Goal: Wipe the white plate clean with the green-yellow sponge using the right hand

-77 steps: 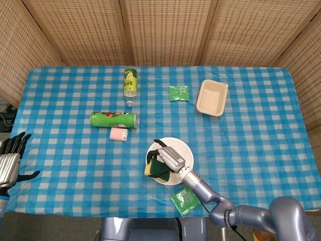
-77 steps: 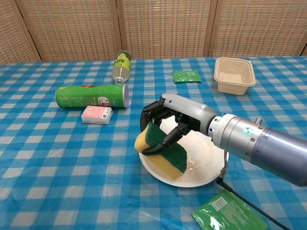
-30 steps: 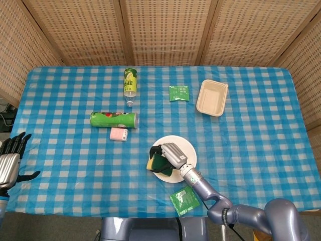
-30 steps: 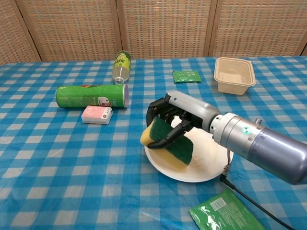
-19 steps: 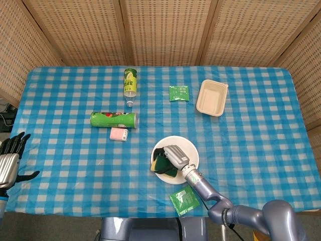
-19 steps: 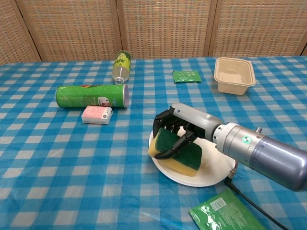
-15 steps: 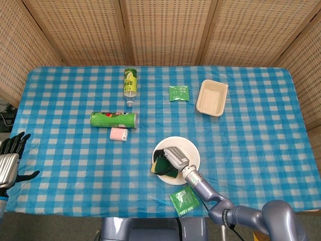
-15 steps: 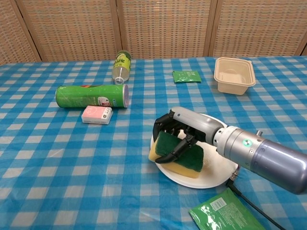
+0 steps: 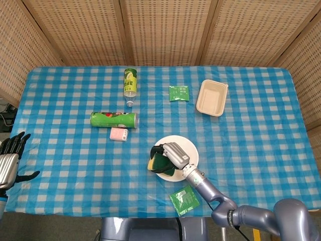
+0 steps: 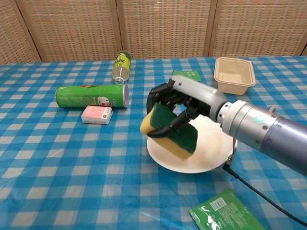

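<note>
- Head view: the right robot hand [image 9: 169, 153] grips the green-yellow sponge [image 9: 159, 163] over the near-left part of the white plate [image 9: 186, 146], which sits on the blue checked surface [image 9: 261, 125] near its front edge.
- Head view: the left robot hand [image 9: 10, 160] hangs off the surface's left edge, fingers spread and holding nothing.
- Head view: a beige tray [image 9: 212, 97] toward the back right shows nothing inside; a green can [image 9: 114, 119] lies on its side, just behind a small pink box [image 9: 119, 134], with a bottle [image 9: 130, 83] lying farther back.
- Head view: one green packet [image 9: 178, 93] lies left of the tray, another green packet [image 9: 184, 200] just in front of the plate.
- Chest view: the right robot hand [image 10: 184, 103] clasps the sponge [image 10: 173, 130], tilted green face forward, its yellow lower edge raised above the plate [image 10: 211, 153].
- Chest view: the wiping step appears to be ending; the next move likely calls for lifting the sponge away from the plate and carrying it to the right toward the tray.
- Chest view: the plate carries no visible food or marks, and the tray [image 10: 234, 74] looks empty.
</note>
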`<state>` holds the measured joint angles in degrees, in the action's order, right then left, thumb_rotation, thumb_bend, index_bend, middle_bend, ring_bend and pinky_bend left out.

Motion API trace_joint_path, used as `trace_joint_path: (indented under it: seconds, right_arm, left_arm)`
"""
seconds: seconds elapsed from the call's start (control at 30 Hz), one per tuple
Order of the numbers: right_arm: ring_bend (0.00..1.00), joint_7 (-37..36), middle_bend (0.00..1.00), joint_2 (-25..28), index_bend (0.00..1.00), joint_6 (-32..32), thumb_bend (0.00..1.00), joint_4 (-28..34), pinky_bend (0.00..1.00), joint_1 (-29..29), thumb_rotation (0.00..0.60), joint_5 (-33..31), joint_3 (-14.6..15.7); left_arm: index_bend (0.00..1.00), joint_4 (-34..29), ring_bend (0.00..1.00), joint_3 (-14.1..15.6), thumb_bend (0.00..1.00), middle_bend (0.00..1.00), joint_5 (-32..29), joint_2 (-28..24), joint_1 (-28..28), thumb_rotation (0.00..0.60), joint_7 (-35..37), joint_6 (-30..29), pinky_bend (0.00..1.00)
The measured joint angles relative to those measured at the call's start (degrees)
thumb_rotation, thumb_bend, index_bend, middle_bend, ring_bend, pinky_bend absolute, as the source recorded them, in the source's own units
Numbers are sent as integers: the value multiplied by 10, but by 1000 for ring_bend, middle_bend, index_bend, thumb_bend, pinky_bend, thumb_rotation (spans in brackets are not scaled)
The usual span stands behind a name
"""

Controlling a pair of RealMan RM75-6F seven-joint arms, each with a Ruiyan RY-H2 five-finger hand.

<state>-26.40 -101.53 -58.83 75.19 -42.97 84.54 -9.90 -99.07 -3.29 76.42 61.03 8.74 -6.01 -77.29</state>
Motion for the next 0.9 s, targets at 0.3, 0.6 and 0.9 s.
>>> trace_joint_path:
  seconds: [0.3,0.6,0.9]
  right_arm:
    - [539,80,650,104,629,-23,516,100,546,20,600,-36,-34]
    - [539,130,650,158,628,10,512,109,549,42,600,-92,-21]
    - [365,270,339,154,339,32,254,19,418,38,600,-101,8]
  left_arm:
    - [0,-8,0,6,0,0,20,-6,-5,600,7,-10,0]
    - [0,-14,0,11,0,0,32,-7,-9,600,4,-18,0]
    - [0,-15,0,12,0,0,34,-6,-11,600,1,-21,0]
